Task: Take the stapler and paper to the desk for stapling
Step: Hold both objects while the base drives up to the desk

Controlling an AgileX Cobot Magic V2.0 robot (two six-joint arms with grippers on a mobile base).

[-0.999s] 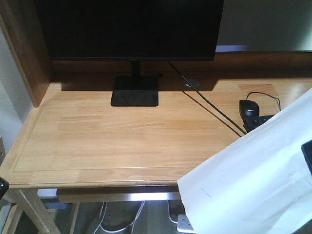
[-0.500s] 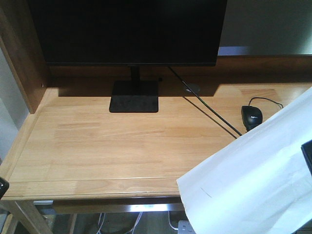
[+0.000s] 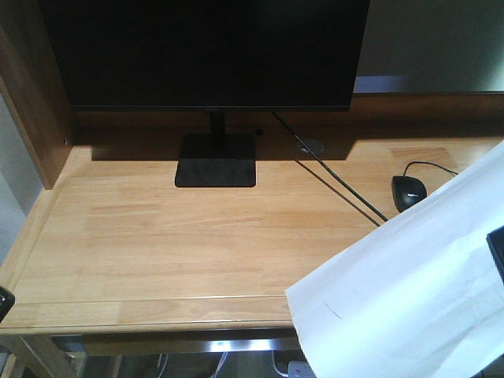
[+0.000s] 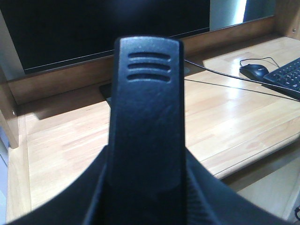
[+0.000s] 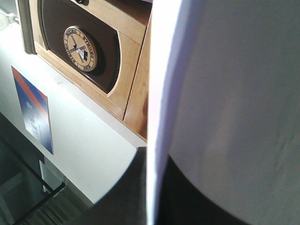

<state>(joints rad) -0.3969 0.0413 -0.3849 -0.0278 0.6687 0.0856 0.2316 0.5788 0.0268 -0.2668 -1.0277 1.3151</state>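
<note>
Both arms are loaded here. The left claw [image 4: 146,192] is clamped on the stapler [image 4: 146,103], which stands straight up between the claw's dark flanks and fills the middle of the wrist view. Ahead of and below that claw lies the bench [image 4: 234,117], all bare wood. The mouse [image 4: 254,70] and keyboard [image 4: 288,77] sit off to its far right.

On the other side, the right claw [image 5: 157,201] is pinched on the paper [image 3: 409,291]. The sheet rises edge-on out of the dark jaws and, in the front view, fans away to the claw's left across the bench's near right corner. Whether any of it touches the wood cannot be told.

Now the dangers. The sheet is big and limp and seems to be held at one spot only, so a quick swing could let it flap or slide out of that thin pinch. Its low corner hangs out past the bench's front edge. If it comes down from there, it may snag on the lip and buckle instead of lying flat. The mouse and the black cable [image 3: 339,185] lie just beyond the sheet's far edge, so a push too deep could drape the paper over them.

The stapler blocks most of the left claw's own view, which makes judging the set-down height awkward. Released too high or tilted, it may topple. Both loads also want the same open patch of wood, so the arms could crowd each other.
</note>
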